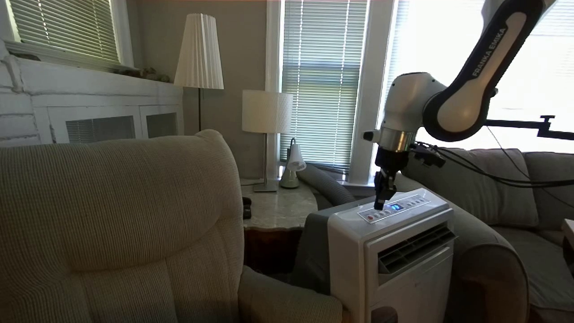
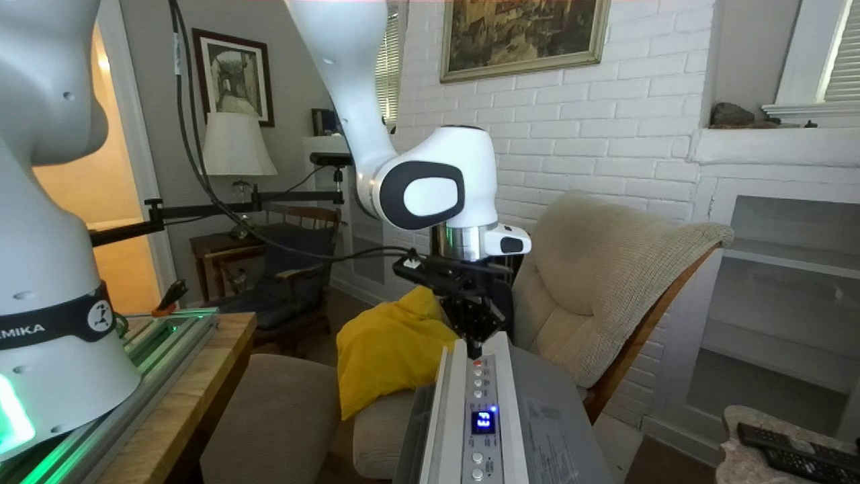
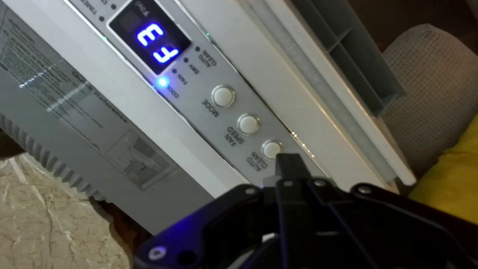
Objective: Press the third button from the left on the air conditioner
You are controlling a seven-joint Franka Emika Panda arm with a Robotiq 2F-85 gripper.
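Observation:
The air conditioner (image 1: pixel 412 287) is a white boxy unit with a dark louvred vent; it also shows in an exterior view (image 2: pixel 557 423) and the wrist view (image 3: pixel 209 22). Its top panel has a lit blue display (image 3: pixel 151 37), a MODE button (image 3: pixel 223 95), a FAN SPEED button (image 3: pixel 248 124) and an AUTO CLEAN button (image 3: pixel 271 149). A red button (image 2: pixel 478 363) at the panel's end is hidden in the wrist view. My gripper (image 3: pixel 292 164) is shut and empty, pointing down over that end of the panel (image 1: pixel 379 206), close to the AUTO CLEAN and red buttons. Contact cannot be told.
A beige armchair (image 1: pixel 121 202) stands beside the unit, and a grey sofa (image 1: pixel 484 193) is on its other side. A marble side table (image 1: pixel 278 208) with lamps is behind. A yellow cushion (image 2: pixel 393 349) lies near the unit. Cables (image 2: pixel 269 245) hang along the arm.

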